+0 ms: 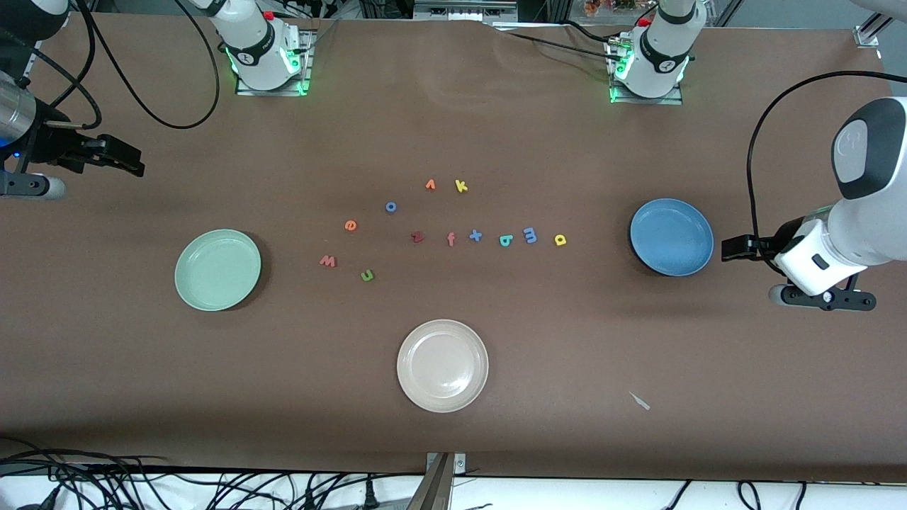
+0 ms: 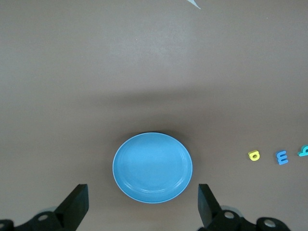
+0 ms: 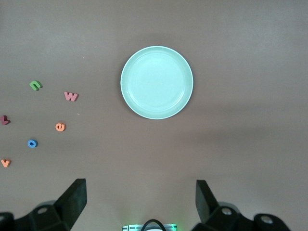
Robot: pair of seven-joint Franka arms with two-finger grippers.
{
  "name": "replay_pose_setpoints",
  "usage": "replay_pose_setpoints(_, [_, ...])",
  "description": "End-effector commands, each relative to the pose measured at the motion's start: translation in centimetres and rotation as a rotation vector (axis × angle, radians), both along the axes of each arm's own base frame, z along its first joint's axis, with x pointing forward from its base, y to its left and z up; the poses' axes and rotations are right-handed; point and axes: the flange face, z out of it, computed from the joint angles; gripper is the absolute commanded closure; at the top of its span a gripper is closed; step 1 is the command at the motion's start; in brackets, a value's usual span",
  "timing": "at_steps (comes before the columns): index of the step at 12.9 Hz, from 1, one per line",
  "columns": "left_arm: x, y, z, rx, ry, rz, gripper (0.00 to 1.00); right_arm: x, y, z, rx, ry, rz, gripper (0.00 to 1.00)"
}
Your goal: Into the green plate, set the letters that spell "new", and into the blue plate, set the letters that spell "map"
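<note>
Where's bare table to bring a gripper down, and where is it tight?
Bare cloth lies between the green plate and the cream plate, and between the cream plate and the blue plate. It is crowded mid-table, where the letters sit close together.

I work in a robotics lab: my two arms are bolted by metal base plates (image 1: 273, 88) to a broad brown tabletop (image 1: 567, 354), their bases glowing green. Loose black cables (image 1: 142, 489) tangle along the tabletop's edge nearest the front camera, and aluminium framing (image 1: 868, 32) stands at a corner.
</note>
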Motion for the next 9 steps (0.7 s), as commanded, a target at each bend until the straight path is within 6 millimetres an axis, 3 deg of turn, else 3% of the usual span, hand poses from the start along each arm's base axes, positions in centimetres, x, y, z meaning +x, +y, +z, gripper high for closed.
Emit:
replay_pose_setpoints(1, [-0.36, -0.09, 0.12, -0.011, -0.007, -0.003, 0.00, -0.01, -0.15, 0.53, 0.011, 0.000, 0.010, 0.00])
replay_pose_setpoints(9, [-0.36, -0.09, 0.12, -0.011, -0.007, -0.003, 0.00, -0.07, 0.08, 0.49, 0.009, 0.004, 0.007, 0.00])
